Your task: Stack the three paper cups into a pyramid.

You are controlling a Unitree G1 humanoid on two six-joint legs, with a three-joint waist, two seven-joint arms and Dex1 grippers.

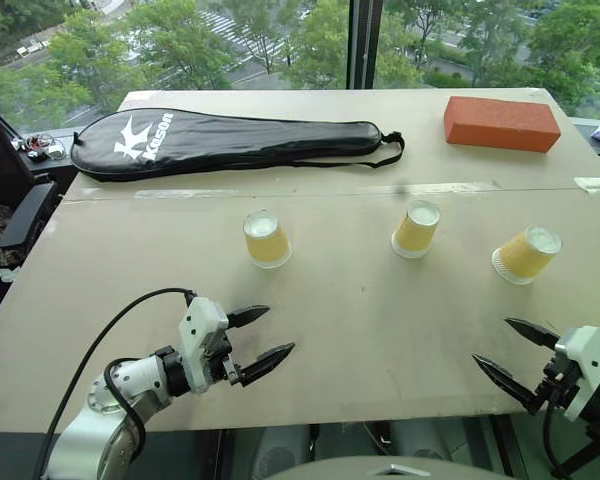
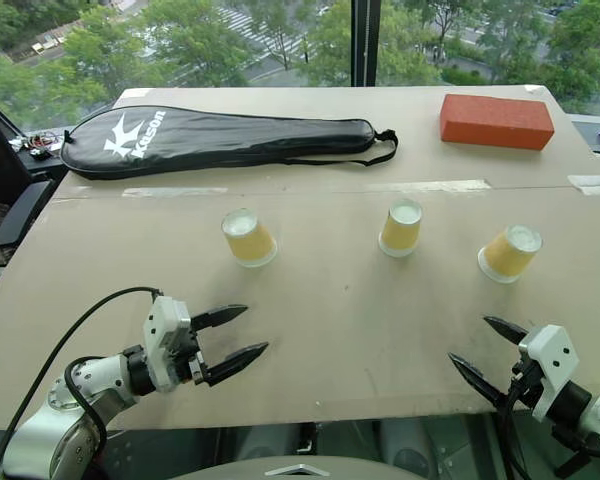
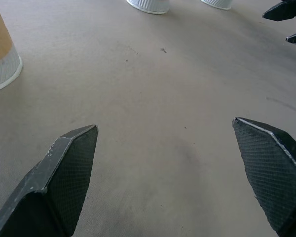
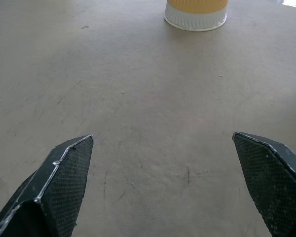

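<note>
1. While the table lies bare near me, the three paper cups stand upside down in a row across it: left cup, middle cup, right cup, well apart.
2. They look light, thin-walled and easily crushed; I judge a gentle mid-wall pinch best.
3. My left gripper and right gripper gape wide, holding nothing, short of that row.

Three cups abreast on table

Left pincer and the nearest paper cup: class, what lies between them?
Only bare table lies between left pincer and left cup, in the left eye view.
</note>
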